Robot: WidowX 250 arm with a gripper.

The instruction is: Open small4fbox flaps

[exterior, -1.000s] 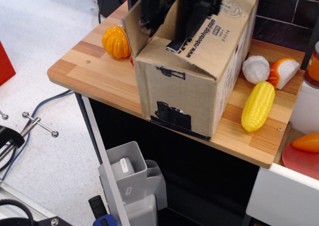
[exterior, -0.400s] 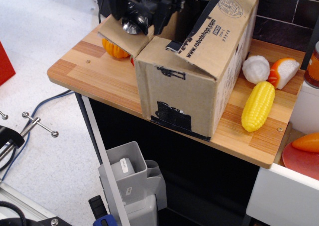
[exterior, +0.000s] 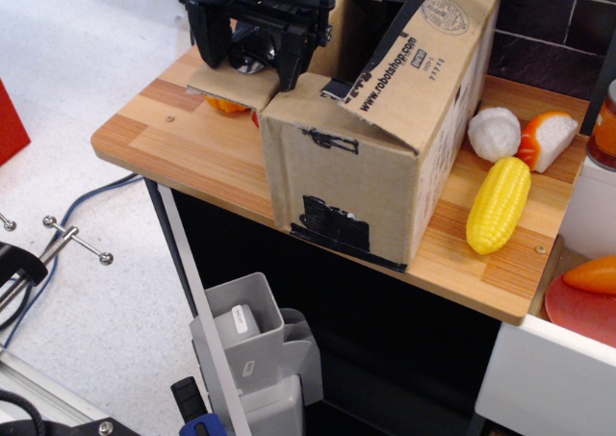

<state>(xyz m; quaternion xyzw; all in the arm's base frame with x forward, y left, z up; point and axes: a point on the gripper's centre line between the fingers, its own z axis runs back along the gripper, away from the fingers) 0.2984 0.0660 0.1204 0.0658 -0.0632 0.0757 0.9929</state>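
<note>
The small4fbox (exterior: 371,157) stands upright on the wooden table (exterior: 178,138), brown with black tape patches. The long flap with the robotshop.com print (exterior: 409,70) slopes down over the box's right side. The left flap (exterior: 239,87) is folded outward, almost level, over the table. My black gripper (exterior: 252,59) is right above this left flap at the box's left rim. Its two fingers (exterior: 214,41) are spread apart with a shiny dark thing visible between them. The box's inside is partly hidden behind the gripper.
An orange toy pumpkin (exterior: 226,106) is mostly hidden under the left flap. A yellow corn cob (exterior: 499,205), a white vegetable (exterior: 494,133) and an orange-white piece (exterior: 549,140) lie right of the box. A red plate (exterior: 587,311) sits at the far right, and a grey bin (exterior: 250,345) stands below the table.
My gripper moved left and out of the box, pressing the left flap from upright down to almost level. The flap now covers most of the pumpkin.
</note>
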